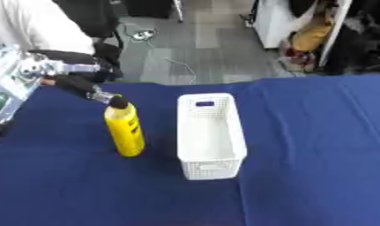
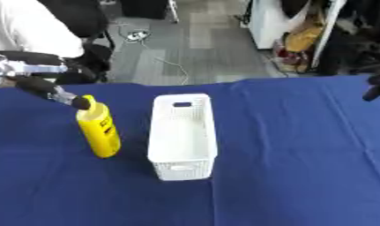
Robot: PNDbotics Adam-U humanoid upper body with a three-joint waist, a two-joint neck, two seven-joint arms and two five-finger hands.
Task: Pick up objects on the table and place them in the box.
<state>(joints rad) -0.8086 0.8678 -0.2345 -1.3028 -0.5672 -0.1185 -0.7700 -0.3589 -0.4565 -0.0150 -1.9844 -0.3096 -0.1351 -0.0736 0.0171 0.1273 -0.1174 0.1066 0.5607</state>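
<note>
**Left hand at the cap of an upright yellow bottle, beside the empty box**

Left eye view. A yellow bottle [image 1: 124, 131] with a yellow cap stands upright on the blue table [image 1: 316, 154], just left of the white perforated box [image 1: 211, 134], which lies lengthwise from far to near and appears to hold nothing. The left hand [image 1: 78, 83] comes in from the far left; one dark fingertip reaches down to the bottle's cap and seems to touch it. The fingers look extended rather than wrapped round the bottle, so the hand reads as apart, not clamped on anything. The judged risk follows from this: the bottle is tall on a narrow base, and contact so high up could tip it over, toward the near side or against the box wall, before any grasp closes. A fallen bottle might roll on the cloth and would need a different approach.

Right eye view. The same bottle [image 2: 99, 131] and box [image 2: 183, 134] appear shifted left. This view shows the gap between bottle and box more plainly: they are near, not touching. It also shows what the other view lacks, a dark shape at the far right edge that is probably the right hand [image 2: 375, 87], held above the table and well apart from the box; whether its fingers are apart or together cannot be told. The left eye view, in turn, shows more of the left arm's silver wrist.
</note>
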